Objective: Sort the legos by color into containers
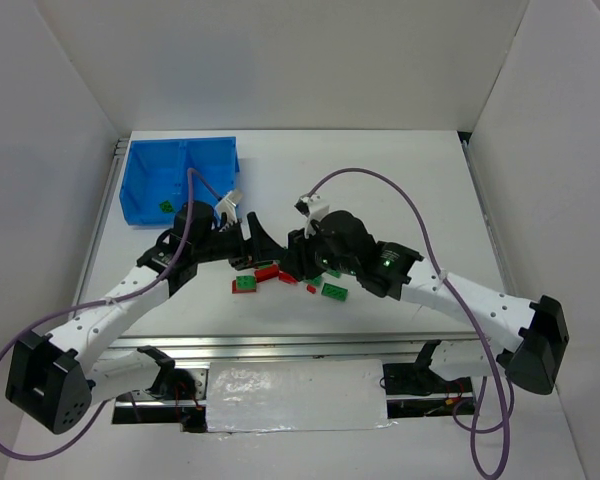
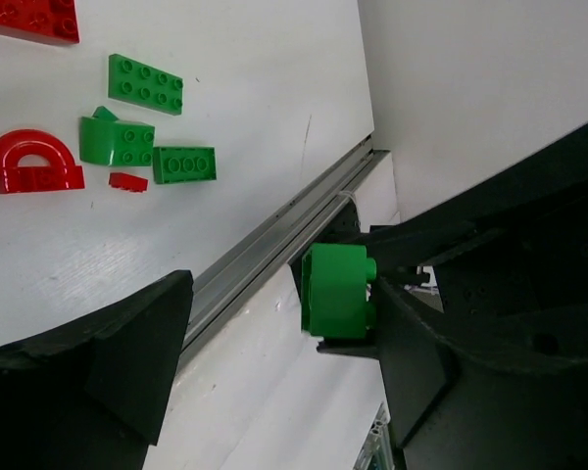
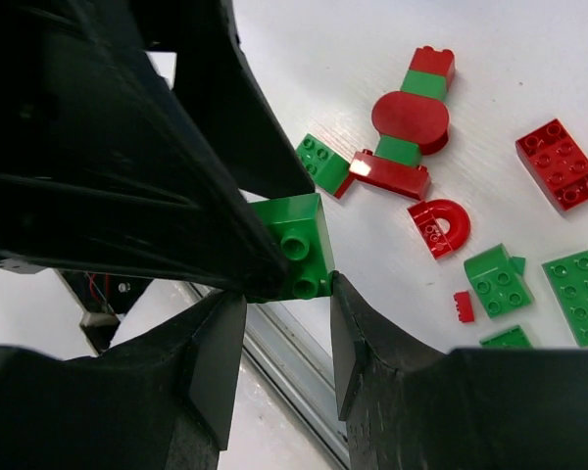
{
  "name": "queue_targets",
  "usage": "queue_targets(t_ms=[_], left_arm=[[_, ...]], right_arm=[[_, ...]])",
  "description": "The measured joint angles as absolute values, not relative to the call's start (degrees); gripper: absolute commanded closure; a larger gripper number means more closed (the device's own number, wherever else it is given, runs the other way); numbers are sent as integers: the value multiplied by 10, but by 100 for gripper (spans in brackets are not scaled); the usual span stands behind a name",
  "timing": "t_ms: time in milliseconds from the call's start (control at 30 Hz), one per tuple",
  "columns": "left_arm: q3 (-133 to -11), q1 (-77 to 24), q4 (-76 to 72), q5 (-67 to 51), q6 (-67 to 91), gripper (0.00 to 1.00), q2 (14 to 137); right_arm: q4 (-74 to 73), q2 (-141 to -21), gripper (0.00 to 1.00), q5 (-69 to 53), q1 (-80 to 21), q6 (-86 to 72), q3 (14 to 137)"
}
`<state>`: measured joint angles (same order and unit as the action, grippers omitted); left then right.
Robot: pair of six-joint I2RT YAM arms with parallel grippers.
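A handover seems to be in hand (the arms meet above the worktop [image 1: 400, 190]). The right fingers [image 3: 367, 338] clench a green brick [image 3: 292, 243], which is raised over the loose legos [image 1: 280, 275]. The left fingers [image 2: 127, 343] stand wide around it and are not gripping. Next, I judge, the left fingers must close on the brick and carry it to the blue bin [image 1: 180, 143]. No writing is readable.

Two arms [image 1: 110, 310], one two-compartment blue bin [image 1: 132, 200], one red arch [image 3: 441, 227]
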<state>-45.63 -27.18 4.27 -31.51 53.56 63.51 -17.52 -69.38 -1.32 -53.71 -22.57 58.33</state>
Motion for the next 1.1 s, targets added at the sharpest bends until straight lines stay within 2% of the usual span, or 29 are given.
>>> queue_targets(t_ms=[67,100,167,200,233,267,300,333,433,533,667,800,933,1000,1100], left_arm=[[-456,-273,40,-315,543,25,641],[-456,-274,37,-317,544,43,642],[-458,-276,24,-322,548,64,643],[-459,-278,17,-326,548,82,643],[-461,-281,15,-326,548,93,643],[-462,-281,14,-324,545,100,643],[-463,-281,18,-323,545,100,643],[-466,-281,23,-319,543,100,643],[-490,-279,75,-264,526,100,643],[-554,-248,172,-138,514,100,654],[-651,-146,244,71,528,100,700],[-705,-56,247,220,547,98,779],[-777,-6,231,290,538,89,887],[-839,16,227,302,525,81,949],[-934,39,224,314,508,60,1041]], right_arm=[[-172,-697,81,-14,-540,-225,588],[-172,-697,81,-13,-541,-224,589],[-174,-700,80,-13,-542,-224,589],[-175,-704,80,-12,-542,-225,589],[-174,-706,74,-9,-542,-225,589],[-172,-708,63,-8,-542,-225,589],[-170,-708,20,-7,-542,-227,589],[-168,-709,1,-4,-542,-231,589],[-157,-708,0,23,-541,-237,588],[-154,-700,0,41,-521,-251,574],[-158,-665,0,50,-467,-275,530],[-175,-632,0,51,-452,-287,510],[-178,-595,0,44,-452,-290,495],[-179,-575,0,39,-452,-290,478],[-183,-558,0,36,-450,-289,460]])
